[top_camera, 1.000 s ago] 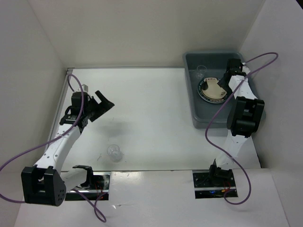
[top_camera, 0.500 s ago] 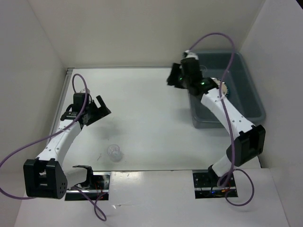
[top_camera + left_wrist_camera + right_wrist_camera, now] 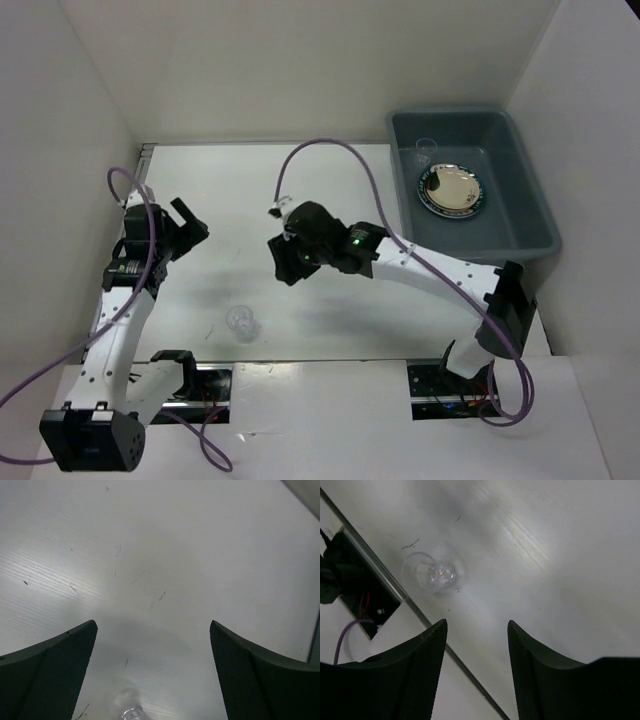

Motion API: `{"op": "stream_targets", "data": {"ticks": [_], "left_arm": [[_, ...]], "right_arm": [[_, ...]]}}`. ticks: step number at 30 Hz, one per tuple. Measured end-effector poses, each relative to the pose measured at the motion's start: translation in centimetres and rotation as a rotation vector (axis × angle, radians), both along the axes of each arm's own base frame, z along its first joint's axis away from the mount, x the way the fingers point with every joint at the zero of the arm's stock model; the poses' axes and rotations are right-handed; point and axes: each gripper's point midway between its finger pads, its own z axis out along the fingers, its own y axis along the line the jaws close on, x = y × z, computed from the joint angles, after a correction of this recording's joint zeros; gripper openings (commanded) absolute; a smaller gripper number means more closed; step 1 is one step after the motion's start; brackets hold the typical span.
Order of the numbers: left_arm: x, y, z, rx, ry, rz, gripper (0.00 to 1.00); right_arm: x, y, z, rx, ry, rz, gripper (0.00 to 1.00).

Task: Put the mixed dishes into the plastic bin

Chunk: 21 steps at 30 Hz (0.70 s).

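The grey-blue plastic bin (image 3: pixel 455 113) stands at the back right. Inside it lies a stack of plates (image 3: pixel 449 189) with a teal rim, and a small clear cup (image 3: pixel 425 150) sits in its far corner. Another clear cup (image 3: pixel 241 321) stands alone on the table near the front edge; it shows in the right wrist view (image 3: pixel 432 573) and at the bottom of the left wrist view (image 3: pixel 131 713). My right gripper (image 3: pixel 285 262) (image 3: pixel 477 622) hovers open, up and right of that cup, holding nothing. Near the left wall my left gripper (image 3: pixel 187 224) (image 3: pixel 153 623) is wide open and empty.
White walls enclose the table on the left, back and right. A metal strip (image 3: pixel 420 614) marks the table's front edge, with a dark cable opening (image 3: pixel 350 575) beyond it. A purple cable (image 3: pixel 330 150) loops above the right arm.
My right arm has swung out of the bin and leftward across the table to a spot near the loose cup. My left arm has drawn back toward the left wall.
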Motion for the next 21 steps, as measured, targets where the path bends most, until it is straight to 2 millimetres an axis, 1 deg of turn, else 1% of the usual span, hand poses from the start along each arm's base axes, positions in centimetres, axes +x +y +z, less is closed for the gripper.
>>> {"op": "stream_targets", "data": {"ticks": [1, 4, 8, 9, 12, 14, 16, 18, 21], "left_arm": [[-0.3, 0.2, 0.6, 0.005, -0.021, 0.011, 1.00], [-1.2, 0.7, 1.7, 0.011, -0.056, 0.046, 1.00], [-2.4, 1.1, 2.0, 0.021, -0.059, 0.077, 1.00], [-2.6, 1.2, 2.0, 0.022, -0.056, 0.081, 1.00], [-3.1, 1.2, 2.1, 0.006, -0.057, 0.100, 1.00], [-3.5, 1.3, 2.3, -0.005, -0.072, 0.116, 1.00], [-4.0, 1.4, 2.3, -0.011, -0.085, 0.128, 1.00], [-4.4, 1.4, 2.3, -0.021, -0.092, 0.139, 1.00], [-4.5, 1.4, 2.5, -0.026, -0.098, 0.146, 1.00]], "right_arm": [[-0.9, 0.7, -0.7, -0.011, 0.012, 0.034, 0.57], [-2.3, 2.6, -2.9, -0.048, 0.045, 0.097, 0.57], [-3.7, 4.4, -6.6, -0.113, 0.085, 0.149, 0.56], [-4.1, 4.8, -7.5, -0.126, 0.092, 0.163, 0.54], [-4.9, 5.5, -9.5, -0.164, 0.117, 0.192, 0.51], [-5.3, 6.1, -10.2, -0.171, 0.130, 0.207, 0.51], [-5.1, 6.7, -10.3, -0.166, 0.133, 0.213, 0.51], [-5.0, 7.6, -9.8, -0.148, 0.129, 0.220, 0.51], [-4.6, 8.7, -8.8, -0.114, 0.118, 0.229, 0.50]]}}
